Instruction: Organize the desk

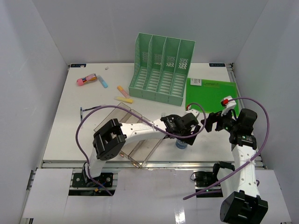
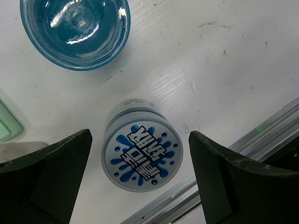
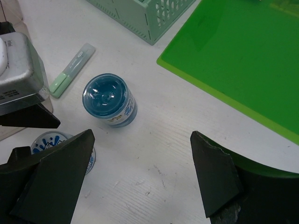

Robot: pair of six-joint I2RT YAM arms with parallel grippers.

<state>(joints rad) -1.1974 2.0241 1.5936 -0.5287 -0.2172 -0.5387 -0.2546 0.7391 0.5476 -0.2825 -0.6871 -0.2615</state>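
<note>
The white desk [image 1: 70,130] holds two small round pots near its front rail. One has a grey-white top printed with a blue splash [image 2: 142,157]. It stands on the desk directly under my open left gripper [image 2: 139,136], between the two fingers and apart from both. The other is a clear pot of glossy blue stuff [image 3: 110,100], which also shows in the left wrist view [image 2: 74,30]. My right gripper [image 3: 142,135] is open and empty over bare desk, to the right of both pots. In the top view the left gripper [image 1: 184,131] and right gripper [image 1: 211,122] are close together.
A green slotted file rack [image 1: 161,67] stands at the back, with a flat green folder [image 1: 212,93] to its right. A clear compartmented tray [image 1: 124,116] sits under the left arm. Highlighters [image 1: 123,99], a pink item [image 1: 86,80] and a pen [image 1: 93,108] lie at the left. A pale green highlighter [image 3: 72,70] lies by the pots.
</note>
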